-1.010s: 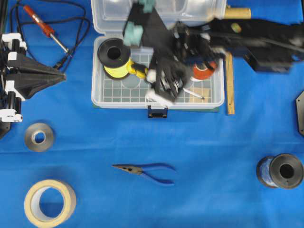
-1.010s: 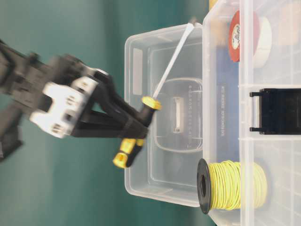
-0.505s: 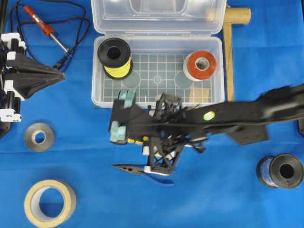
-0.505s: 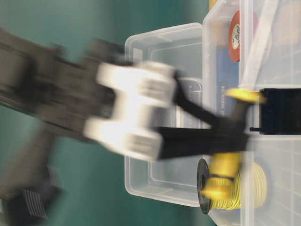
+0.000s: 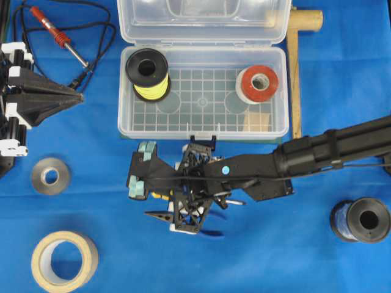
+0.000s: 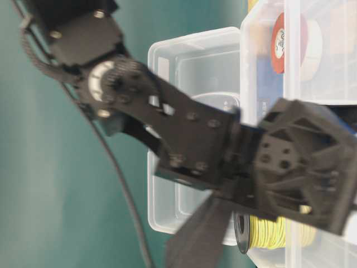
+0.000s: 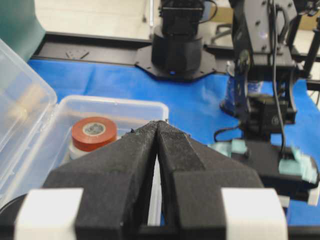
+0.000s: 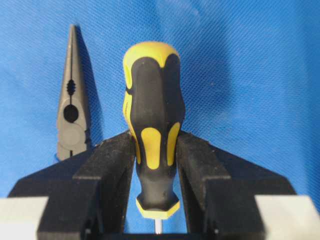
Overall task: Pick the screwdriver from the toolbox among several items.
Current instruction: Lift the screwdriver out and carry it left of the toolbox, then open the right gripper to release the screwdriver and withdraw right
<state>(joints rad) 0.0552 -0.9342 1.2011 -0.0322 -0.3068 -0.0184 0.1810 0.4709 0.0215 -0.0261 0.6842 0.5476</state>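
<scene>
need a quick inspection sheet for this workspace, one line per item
surface: blue cloth over the whole table
job's things: screwdriver out of the toolbox, clamped by its yellow-and-black handle over the cloth; toolbox lid open
clutter: yellow wire spool and red tape roll in the toolbox; pliers beside the screwdriver; grey tape roll, tan tape roll, dark spool, soldering iron, wooden stick on the cloth
grippers: right gripper shut on the screwdriver; left gripper shut, holding nothing, parked at the left edge
cables: black cord looped by the soldering iron
surroundings: second arm's base beyond the cloth
</scene>
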